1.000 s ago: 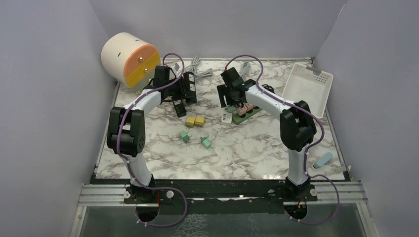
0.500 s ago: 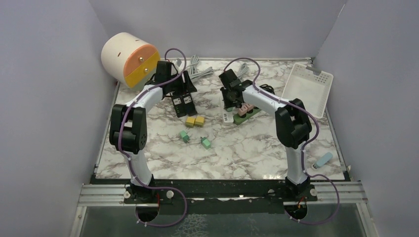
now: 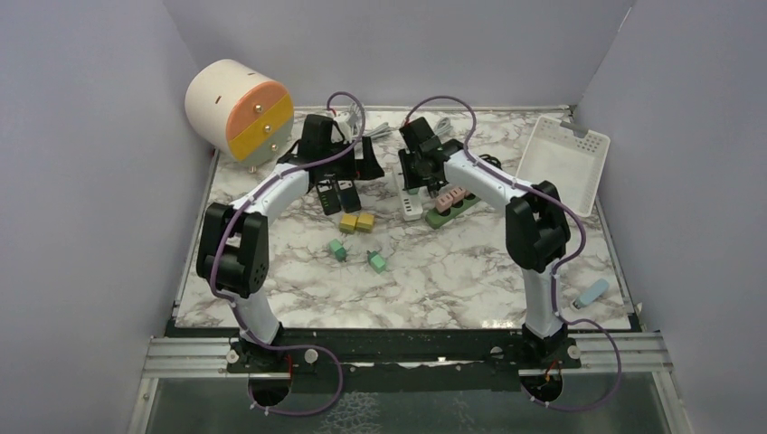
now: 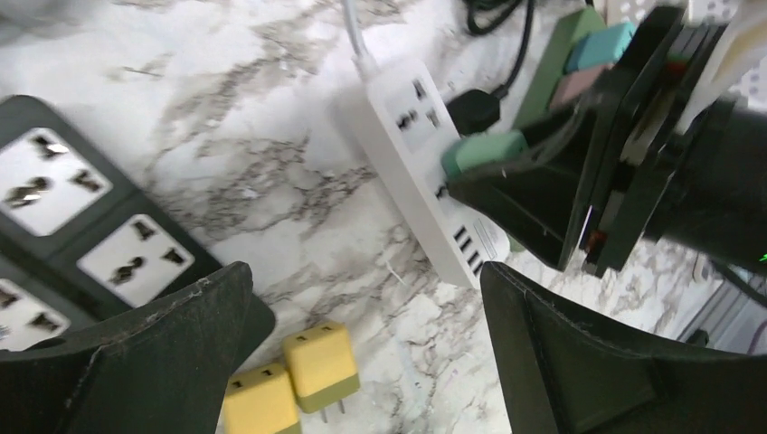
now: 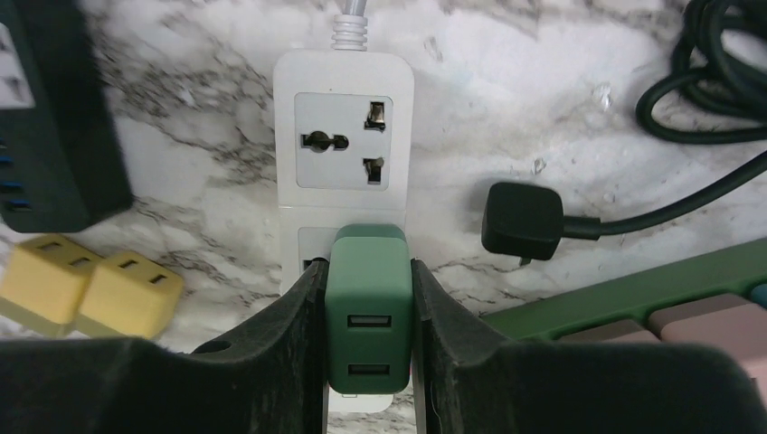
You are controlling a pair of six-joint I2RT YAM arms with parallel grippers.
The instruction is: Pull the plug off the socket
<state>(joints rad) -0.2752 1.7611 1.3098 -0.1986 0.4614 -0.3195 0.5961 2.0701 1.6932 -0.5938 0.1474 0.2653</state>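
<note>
Right gripper (image 5: 366, 312): we find the jaws partly closed and clamped on the dark green, square-bodied plastic plug (image 5: 366, 271), one black finger (image 5: 294, 334) pressed against each side face. The plug shows two USB ports on its top face.

Position of the plug: it stands over the second outlet of the white plastic power strip (image 5: 344, 127), which lies flat on the grey-veined marble table top (image 3: 452, 271). The strip's first outlet, next to its white cord, is uncovered. We cannot tell how deep the pins sit.

Left gripper (image 4: 362, 280): jaws spread wide, holding nothing. It hangs over bare marble between the black power strip (image 4: 54, 190) on its left and the white strip on its right.

Other items noted: two yellow cube adapters (image 4: 289, 380) lie touching each other, just beside the black strip. A black plug on a black cable (image 5: 523, 221) lies loose just beside the white strip. A long green power strip carrying pink and teal blocks (image 5: 633, 289) lies beyond that black plug.
</note>
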